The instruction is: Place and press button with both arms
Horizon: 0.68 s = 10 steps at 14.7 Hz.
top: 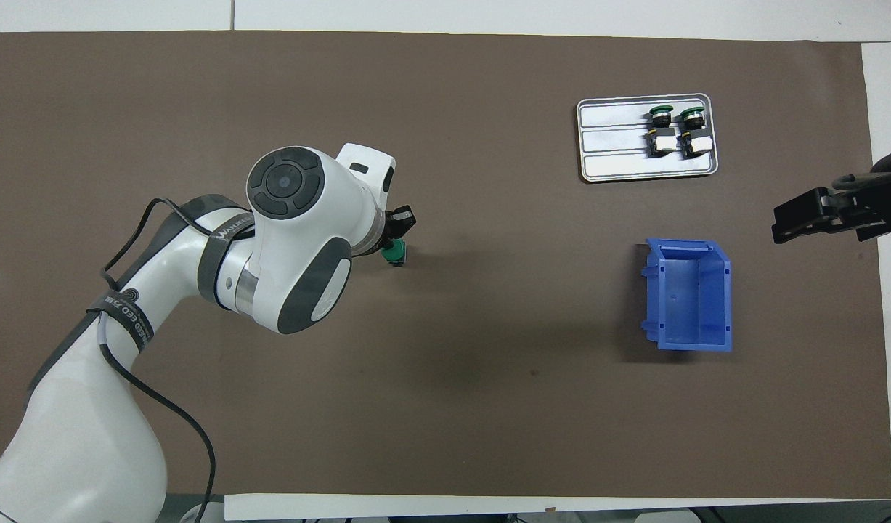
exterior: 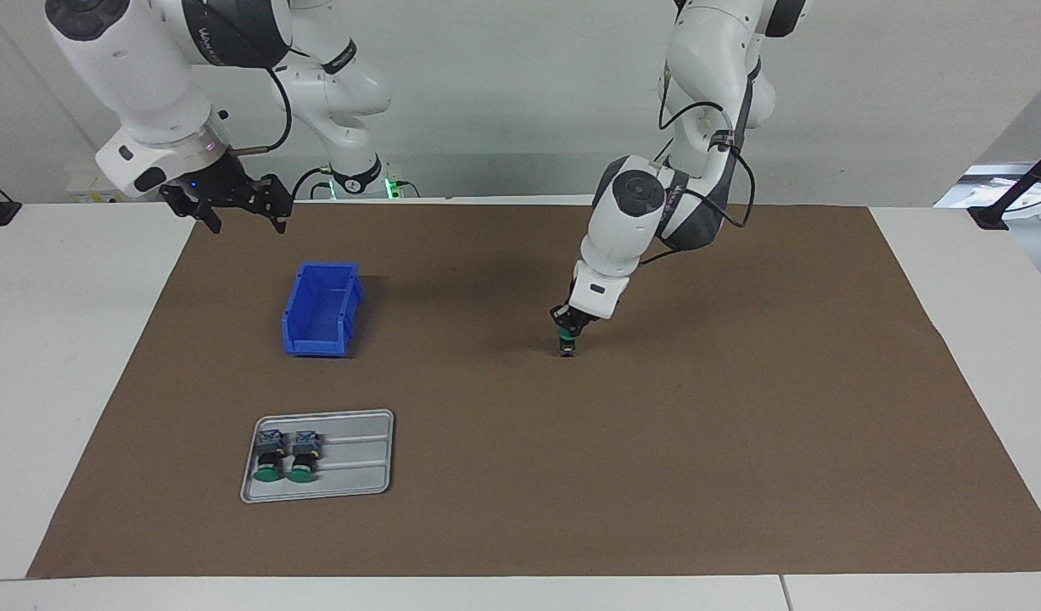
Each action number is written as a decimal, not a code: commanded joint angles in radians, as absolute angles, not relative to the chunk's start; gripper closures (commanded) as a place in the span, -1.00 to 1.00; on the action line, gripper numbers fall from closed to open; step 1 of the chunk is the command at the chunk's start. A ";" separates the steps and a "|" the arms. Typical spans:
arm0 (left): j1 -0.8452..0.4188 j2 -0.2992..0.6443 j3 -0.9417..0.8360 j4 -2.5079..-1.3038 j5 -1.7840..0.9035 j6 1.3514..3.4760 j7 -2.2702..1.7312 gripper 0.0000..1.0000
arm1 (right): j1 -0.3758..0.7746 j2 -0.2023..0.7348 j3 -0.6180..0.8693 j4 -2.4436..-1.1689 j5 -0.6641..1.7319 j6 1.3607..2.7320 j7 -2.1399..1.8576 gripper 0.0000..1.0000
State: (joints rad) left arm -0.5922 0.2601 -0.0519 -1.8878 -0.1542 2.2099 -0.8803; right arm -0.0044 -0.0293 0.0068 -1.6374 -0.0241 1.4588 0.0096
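One button [exterior: 566, 343] stands on the brown mat [exterior: 741, 441] near the middle of the table, green cap up; it also shows in the overhead view [top: 395, 253]. My left gripper [exterior: 567, 329] comes down on it from above and is shut and empty just above the button, whose base touches the mat. Two more buttons [exterior: 268, 458] [exterior: 302, 456] lie side by side in a grey tray [exterior: 359, 467]. My right gripper [exterior: 242, 222] is open and empty, up in the air over the mat's edge at the right arm's end, and waits.
A blue bin [exterior: 321, 310], open and empty, stands nearer to the robots than the grey tray [top: 612, 145]; it also shows in the overhead view [top: 688, 294]. The left arm's wrist covers part of the mat [top: 489, 399] from above.
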 commanded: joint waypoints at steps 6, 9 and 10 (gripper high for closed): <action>-0.519 0.190 -0.038 -1.813 -0.172 2.011 -0.804 0.71 | -0.014 -0.051 0.012 -1.660 -0.018 1.460 -0.009 -0.96; -0.462 0.164 -0.038 -1.803 -0.164 1.954 -0.781 0.17 | -0.014 -0.051 0.012 -1.660 -0.018 1.460 -0.009 -0.96; -0.447 0.161 -0.038 -1.801 -0.164 1.938 -0.772 -0.10 | -0.014 -0.051 0.012 -1.660 -0.018 1.460 -0.009 -0.96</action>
State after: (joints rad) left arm -0.4754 0.1812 -0.0395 -1.8081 -0.1572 1.9885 -0.8017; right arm -0.0044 -0.0293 0.0068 -1.6374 -0.0241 1.4588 0.0096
